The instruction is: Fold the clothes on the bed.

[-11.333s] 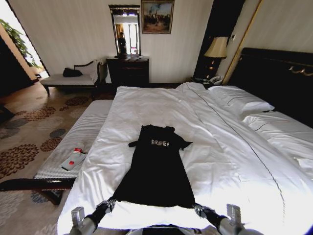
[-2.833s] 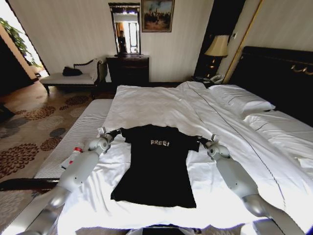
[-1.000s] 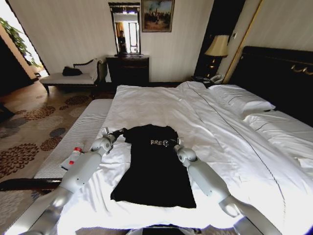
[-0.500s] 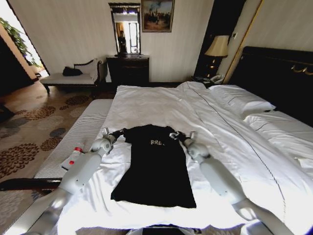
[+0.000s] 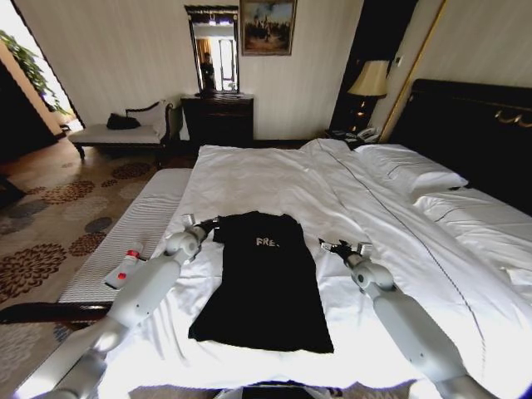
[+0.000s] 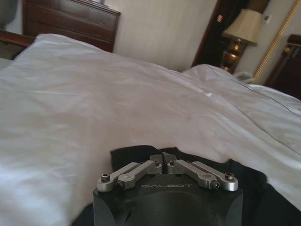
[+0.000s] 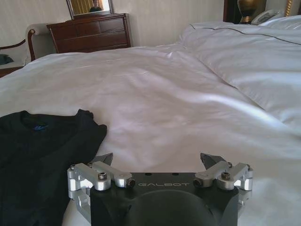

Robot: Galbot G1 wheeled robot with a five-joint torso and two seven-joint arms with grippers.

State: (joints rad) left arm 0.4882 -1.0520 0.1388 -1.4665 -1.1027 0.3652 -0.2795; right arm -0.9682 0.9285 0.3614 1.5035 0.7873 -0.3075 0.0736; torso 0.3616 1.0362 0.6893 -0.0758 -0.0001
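Change since earlier: right sleeve of the T-shirt [image 5: 263,281] is now folded inward over the chest, and the right gripper [image 5: 341,248] is drawn back off the fabric onto white sheet.
T-shirt: black, laid flat on the near half of the bed [image 5: 274,179], collar toward the far end, hem toward the near edge; white chest lettering is partly covered by the folded sleeve.
Right gripper: seen just right of the shirt, apart from it, fingers spread wide with nothing between them; in the right wrist view the gripper [image 7: 157,159] is seen over bare sheet, the T-shirt [image 7: 37,155] lying to one side.
Left gripper: the left gripper [image 5: 208,223] is placed at the shirt's far left shoulder; in the left wrist view the gripper [image 6: 162,157] is seen with fingertips pinched together on the black T-shirt [image 6: 141,154] edge.
Bed: white sheets, pillows [image 5: 411,174] at the far right, dark headboard [image 5: 474,133] behind them.
Bench: a striped bench [image 5: 137,229] is set along the left side of the bed, with a small white bottle [image 5: 123,270] lying on it.
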